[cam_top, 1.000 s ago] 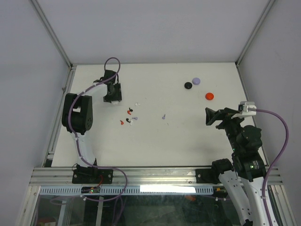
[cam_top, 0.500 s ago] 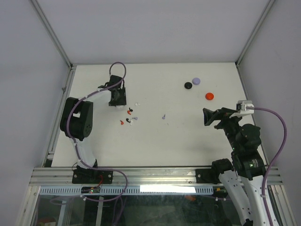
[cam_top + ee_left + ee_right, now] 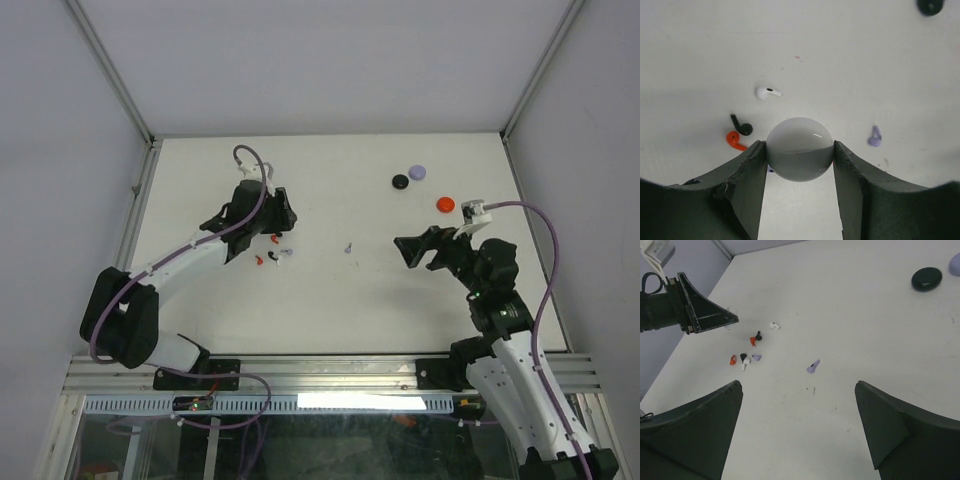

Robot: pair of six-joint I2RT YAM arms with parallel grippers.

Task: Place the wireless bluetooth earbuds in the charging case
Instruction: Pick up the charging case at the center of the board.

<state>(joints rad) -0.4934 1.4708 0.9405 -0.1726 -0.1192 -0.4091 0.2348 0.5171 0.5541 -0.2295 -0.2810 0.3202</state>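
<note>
My left gripper (image 3: 799, 152) is shut on a round white charging case (image 3: 800, 137) and holds it above the table. In the top view it (image 3: 278, 212) hangs just over a cluster of tiny earbuds (image 3: 275, 250). Below it in the left wrist view lie a white bud (image 3: 767, 92), a black bud (image 3: 743, 128), a red bud (image 3: 734, 140) and a pale purple bud (image 3: 874, 136). My right gripper (image 3: 797, 387) is open and empty, right of a lone purple bud (image 3: 812, 366) (image 3: 348, 247). The right wrist view shows the cluster (image 3: 745, 359) and the left gripper (image 3: 695, 310).
Three coin-like discs lie at the back right: black (image 3: 401, 181), pale purple (image 3: 418, 172) and red (image 3: 445, 204). The black disc (image 3: 926, 279) also shows in the right wrist view. White walls and a metal frame (image 3: 130, 240) bound the table.
My left arm has swung out from the back left and stretched right, bringing the case over the bud cluster. My right gripper has moved left toward the table's middle.
</note>
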